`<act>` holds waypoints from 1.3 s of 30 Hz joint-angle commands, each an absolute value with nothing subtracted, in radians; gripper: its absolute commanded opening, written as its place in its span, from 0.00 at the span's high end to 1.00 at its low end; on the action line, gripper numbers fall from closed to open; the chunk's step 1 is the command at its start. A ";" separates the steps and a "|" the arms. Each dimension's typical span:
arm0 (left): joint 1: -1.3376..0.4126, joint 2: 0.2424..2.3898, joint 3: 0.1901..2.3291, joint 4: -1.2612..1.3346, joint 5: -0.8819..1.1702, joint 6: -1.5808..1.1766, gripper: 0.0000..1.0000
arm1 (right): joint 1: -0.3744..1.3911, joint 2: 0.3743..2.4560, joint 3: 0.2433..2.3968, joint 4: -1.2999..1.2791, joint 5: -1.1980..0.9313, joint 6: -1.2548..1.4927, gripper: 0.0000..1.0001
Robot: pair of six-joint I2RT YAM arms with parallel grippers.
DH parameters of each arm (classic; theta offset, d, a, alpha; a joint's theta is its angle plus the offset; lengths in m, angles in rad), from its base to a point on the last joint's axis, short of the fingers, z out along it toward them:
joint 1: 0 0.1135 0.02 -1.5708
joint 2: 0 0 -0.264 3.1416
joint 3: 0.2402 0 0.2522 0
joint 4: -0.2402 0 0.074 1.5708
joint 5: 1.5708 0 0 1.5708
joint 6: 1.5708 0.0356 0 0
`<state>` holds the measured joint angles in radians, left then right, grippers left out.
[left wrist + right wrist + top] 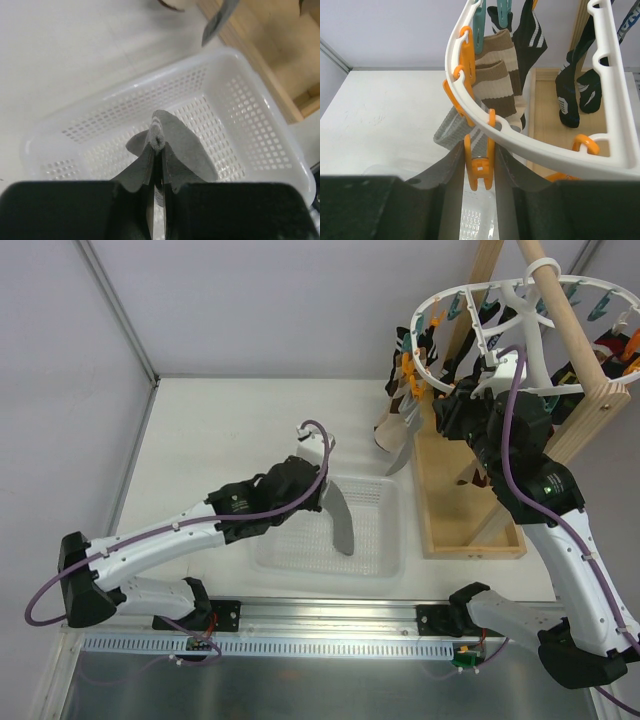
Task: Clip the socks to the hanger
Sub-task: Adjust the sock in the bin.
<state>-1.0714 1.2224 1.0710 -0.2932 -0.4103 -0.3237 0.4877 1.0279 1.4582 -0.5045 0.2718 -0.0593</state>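
Middle of the table: the left gripper (159, 146) is pinched shut on the cuff end of one grey sock (186, 150), jaws narrow with only the fabric between them. The sock hangs limp from the fingers, its toe dangling into the white mesh basket (150, 80) below. The sock is not on any clip.

Centre, far of the basket: the second grey sock (448, 132) hangs from the near-left rim of the hanger (530, 142), white stripes showing, held by an orange clip on the ring.

Right: the right gripper (480, 155) is raised to the rim, jaws closed against both sides of another orange clip (480, 172), which hangs empty. A brown-striped sock (495, 85) and black socks (570, 92) hang further round the ring. The hanger hangs over the wooden frame (470, 535), far right.
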 commanded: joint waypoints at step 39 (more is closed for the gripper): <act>-1.045 1.667 1.011 -0.031 0.018 -0.364 0.98 | 0.488 0.983 1.414 -0.495 0.241 -0.040 0.99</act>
<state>-1.0782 1.6833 1.0470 -0.1143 -0.0254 -0.3752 0.4873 0.9859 1.4132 -0.4915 0.2642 -0.0528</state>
